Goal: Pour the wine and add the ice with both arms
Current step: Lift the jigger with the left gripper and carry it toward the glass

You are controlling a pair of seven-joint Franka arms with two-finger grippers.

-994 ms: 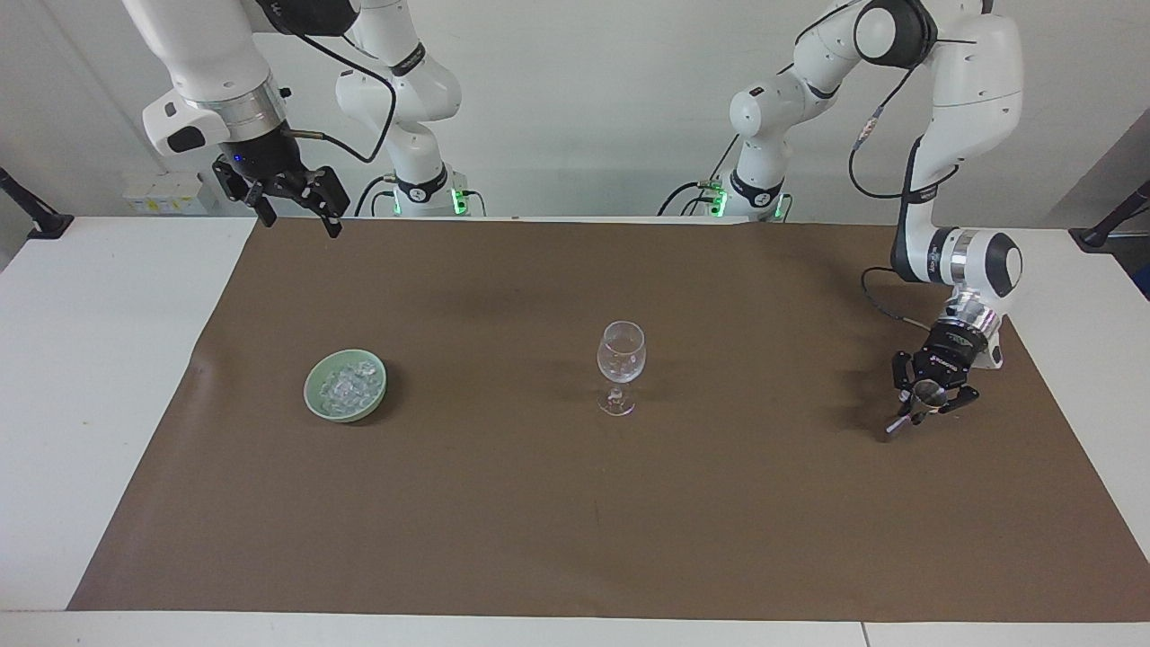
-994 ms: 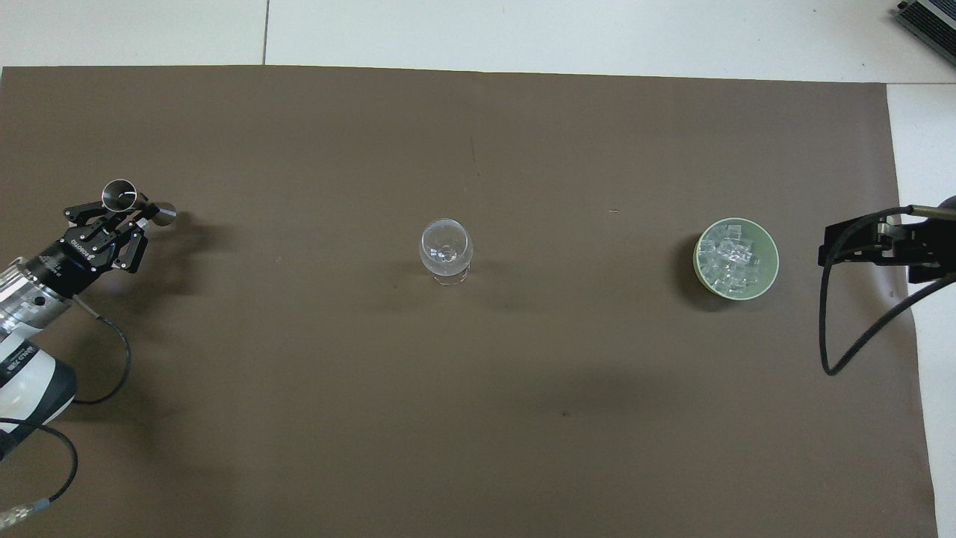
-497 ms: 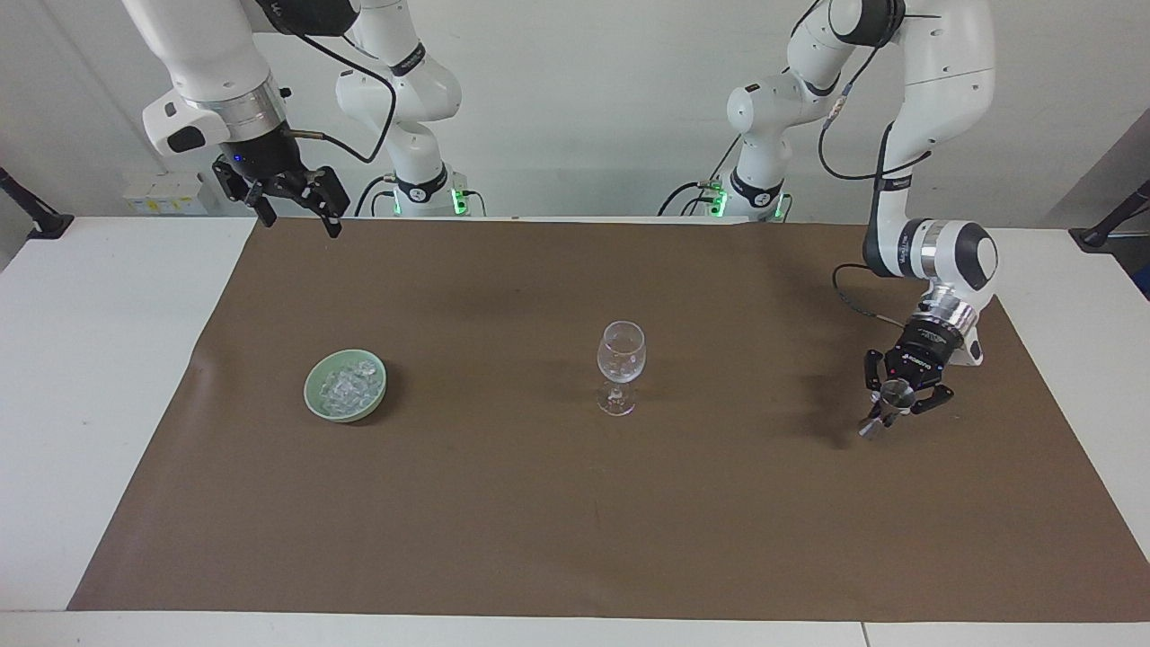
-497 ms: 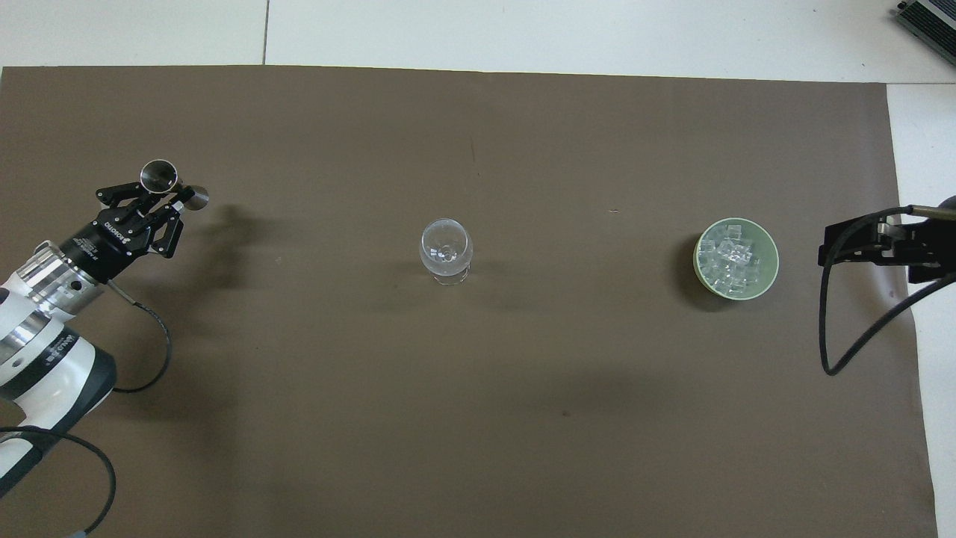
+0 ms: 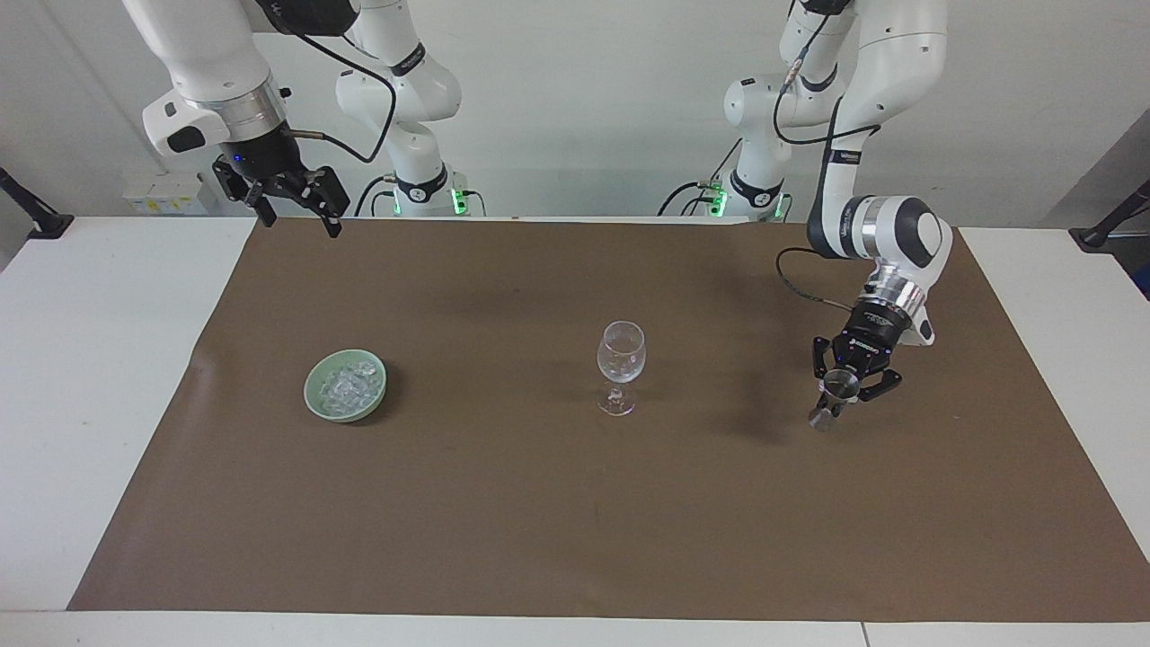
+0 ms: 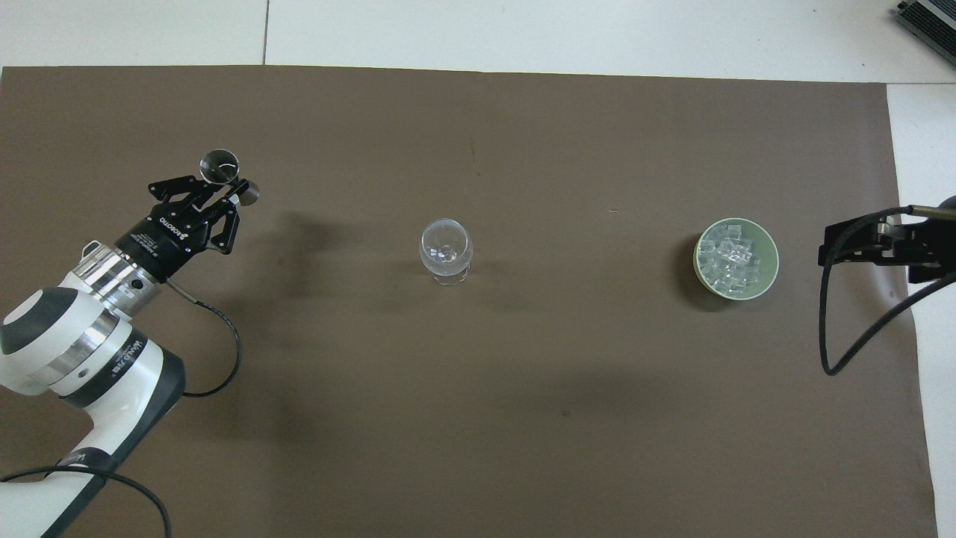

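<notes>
The left gripper (image 5: 840, 393) jaws clench a small metal measuring cup (image 6: 219, 165), probably holding wine, well away from the glass (image 5: 621, 351). The right gripper (image 5: 289, 201) waits, jaws released, over the worktop's edge; the ice (image 6: 732, 258) sits in its green bowl (image 5: 315, 393).

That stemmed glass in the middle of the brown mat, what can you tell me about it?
The stemmed glass is clear and looks like a wine glass: a rounded bowl, short stem and round foot. It stands upright on the brown mat, about midway between the two arms' ends of the table. Something small and clear glints low in its bowl; what it is I cannot tell. No coloured liquid shows. Nothing touches it but the mat.
</notes>
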